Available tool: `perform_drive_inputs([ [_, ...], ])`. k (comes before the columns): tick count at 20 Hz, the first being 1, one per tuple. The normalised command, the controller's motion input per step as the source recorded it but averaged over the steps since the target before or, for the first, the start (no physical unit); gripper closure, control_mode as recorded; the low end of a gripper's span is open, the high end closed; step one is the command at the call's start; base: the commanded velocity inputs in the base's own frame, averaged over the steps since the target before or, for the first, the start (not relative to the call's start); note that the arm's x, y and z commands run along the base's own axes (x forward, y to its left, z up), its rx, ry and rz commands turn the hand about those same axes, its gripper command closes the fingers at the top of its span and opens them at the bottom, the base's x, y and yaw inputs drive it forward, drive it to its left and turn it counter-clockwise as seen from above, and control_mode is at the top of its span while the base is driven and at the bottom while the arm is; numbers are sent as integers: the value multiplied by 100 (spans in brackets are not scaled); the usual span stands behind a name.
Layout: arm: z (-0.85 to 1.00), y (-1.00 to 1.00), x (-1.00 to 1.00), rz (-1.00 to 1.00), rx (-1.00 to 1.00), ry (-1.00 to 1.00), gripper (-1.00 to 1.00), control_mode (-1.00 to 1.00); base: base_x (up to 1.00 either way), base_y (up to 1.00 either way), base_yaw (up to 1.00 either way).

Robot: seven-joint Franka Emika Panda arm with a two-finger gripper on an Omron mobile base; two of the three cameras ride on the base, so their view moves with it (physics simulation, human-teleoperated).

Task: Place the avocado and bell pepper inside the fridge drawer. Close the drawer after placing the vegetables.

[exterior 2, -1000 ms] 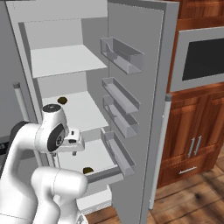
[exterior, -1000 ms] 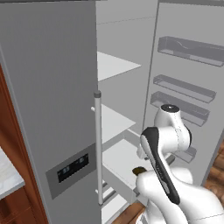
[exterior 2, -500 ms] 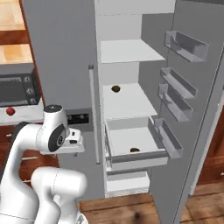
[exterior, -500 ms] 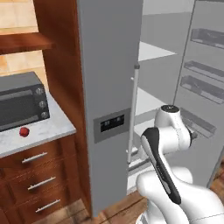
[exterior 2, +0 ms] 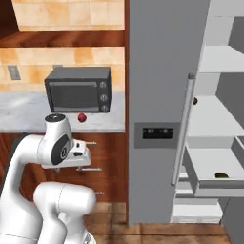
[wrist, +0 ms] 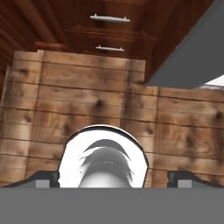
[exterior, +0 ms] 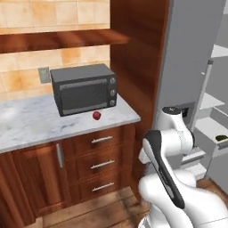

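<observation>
The bell pepper (exterior: 96,116) (exterior 2: 82,117) is a small red lump on the marble counter, just in front of the toaster oven. The avocado (exterior 2: 220,175) (exterior: 221,138), dark and oval, lies in the fridge drawer (exterior 2: 209,184) (exterior: 219,147), which stands pulled out of the open fridge at the far right. My gripper (wrist: 114,178) is open and points down at the wooden floor. Its fingertips (wrist: 47,178) are wide apart and hold nothing. My hand (exterior 2: 80,155) is folded low against the arm, below counter height and well away from both vegetables.
A dark toaster oven (exterior: 83,89) stands on the counter (exterior: 31,124) above wooden drawers (exterior: 101,153). The shut grey fridge door with its long handle (exterior 2: 181,128) stands between counter and drawer. A small dark thing (exterior 2: 194,101) sits on a fridge shelf.
The whole picture has swung from the fridge interior toward the counter, so the base has turned left. The gripper stays open. The avocado still lies in the drawer.
</observation>
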Motion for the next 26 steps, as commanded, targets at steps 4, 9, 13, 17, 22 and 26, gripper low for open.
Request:
perform_drive_inputs([
  [4, 0, 0, 0, 0, 0, 0, -100, 100, 84, 56, 0],
  [9, 0, 0, 0, 0, 0, 0, -100, 100, 61, 45, 0],
  [13, 0, 0, 0, 0, 0, 0, -100, 100, 34, 52, 0],
  [17, 0, 0, 0, 0, 0, 0, -100, 100, 48, 44, -2],
  [22, 0, 3, 34, -3, 0, 0, -100, -100, 30, 12, -1],
  [26, 0, 19, 96, -19, 0, 0, -100, -100, 0, 0, 0],
])
